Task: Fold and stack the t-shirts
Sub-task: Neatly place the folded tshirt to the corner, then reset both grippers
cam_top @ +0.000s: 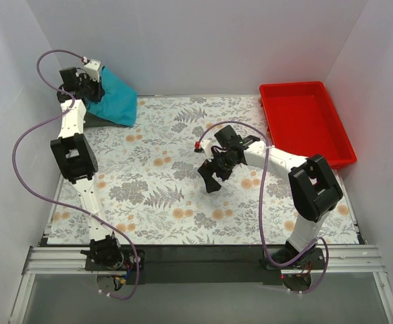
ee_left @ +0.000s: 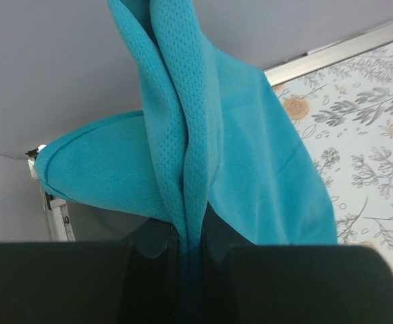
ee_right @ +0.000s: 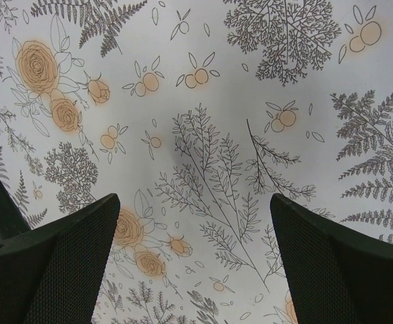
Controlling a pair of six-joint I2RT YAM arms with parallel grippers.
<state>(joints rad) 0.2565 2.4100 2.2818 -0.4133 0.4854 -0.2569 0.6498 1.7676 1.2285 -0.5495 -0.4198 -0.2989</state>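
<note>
Teal t-shirt (cam_top: 115, 100) hung bunched at the far left corner of the floral table cloth (cam_top: 156, 196).
Your red tray (cam_top: 292, 86) sat at that cloth's far right corner; your left gripper (ee_left: 190, 270) was clamped on a fold of the shirt above the far left corner, and your right gripper (ee_right: 195, 256) hovered over the cloth's middle, jaws apart, holding nothing.

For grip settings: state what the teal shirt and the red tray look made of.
The teal shirt: thin knit mesh, likely synthetic, matte; tiny pinholes, soft folds. The red tray: probably rigid moulded plastic, slightly glossy; smooth walls, crisp rim.
</note>
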